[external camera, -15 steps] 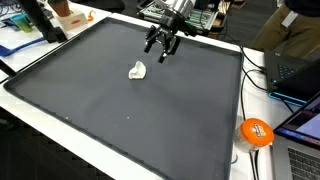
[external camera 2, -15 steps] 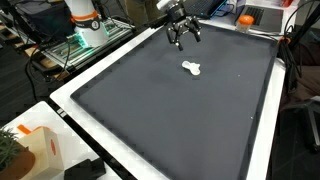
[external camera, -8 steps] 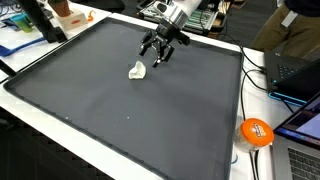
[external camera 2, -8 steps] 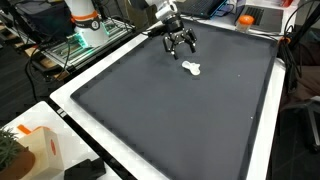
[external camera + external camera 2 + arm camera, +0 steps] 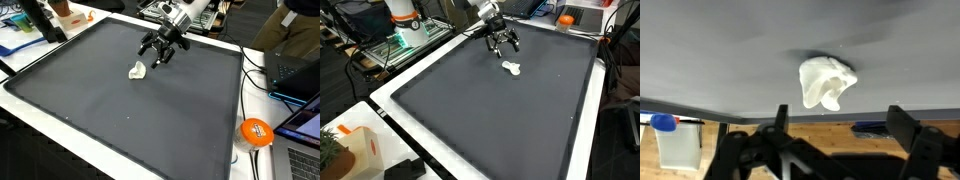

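With fingers spread, the gripper (image 5: 158, 52) hovered low over the black mat (image 5: 120, 125), near but apart from a crumpled white wad (image 5: 137, 70), possibly tissue, lying on it; a sound grasp would have needed the fingers straddling its middle.

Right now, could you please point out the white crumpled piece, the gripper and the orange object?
white crumpled piece (image 5: 825, 82): wrist view, its middle.
gripper (image 5: 157, 57): exterior view, between fingertips.
orange object (image 5: 256, 131): exterior view, its middle.
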Action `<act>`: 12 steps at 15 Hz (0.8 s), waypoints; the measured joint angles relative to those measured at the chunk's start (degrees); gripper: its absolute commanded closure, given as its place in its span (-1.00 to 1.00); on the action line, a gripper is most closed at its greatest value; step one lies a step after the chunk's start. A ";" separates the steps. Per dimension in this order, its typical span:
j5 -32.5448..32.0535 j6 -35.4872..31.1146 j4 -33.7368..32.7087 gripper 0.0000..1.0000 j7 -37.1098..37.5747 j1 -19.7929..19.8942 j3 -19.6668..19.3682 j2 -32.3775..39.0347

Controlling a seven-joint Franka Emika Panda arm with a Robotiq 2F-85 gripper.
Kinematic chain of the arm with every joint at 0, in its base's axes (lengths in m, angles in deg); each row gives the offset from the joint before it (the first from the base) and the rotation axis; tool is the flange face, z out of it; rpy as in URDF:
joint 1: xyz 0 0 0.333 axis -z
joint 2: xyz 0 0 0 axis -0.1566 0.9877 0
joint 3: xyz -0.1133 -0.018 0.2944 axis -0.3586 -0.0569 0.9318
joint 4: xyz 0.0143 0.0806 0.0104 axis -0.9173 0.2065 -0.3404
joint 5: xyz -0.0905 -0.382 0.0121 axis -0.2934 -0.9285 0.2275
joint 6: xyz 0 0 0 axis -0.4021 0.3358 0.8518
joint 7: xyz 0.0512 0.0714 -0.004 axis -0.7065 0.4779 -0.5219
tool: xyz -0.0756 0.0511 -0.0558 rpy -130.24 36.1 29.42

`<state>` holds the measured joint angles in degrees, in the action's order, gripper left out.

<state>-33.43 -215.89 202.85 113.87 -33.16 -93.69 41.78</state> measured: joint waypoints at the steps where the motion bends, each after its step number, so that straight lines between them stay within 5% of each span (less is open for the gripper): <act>1: 0.00 2.32 0.28 -1.00 -0.10 3.88 4.53 -0.46; 6: -1.70 0.76 2.71 -1.00 0.10 22.47 22.51 -5.80; 8: -0.94 -5.29 5.26 -1.00 -2.82 28.00 24.91 -11.49; 12: 7.65 -25.60 9.87 -1.00 -20.84 36.14 23.01 -21.22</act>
<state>-25.78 -241.49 212.72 93.03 2.98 -70.68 20.56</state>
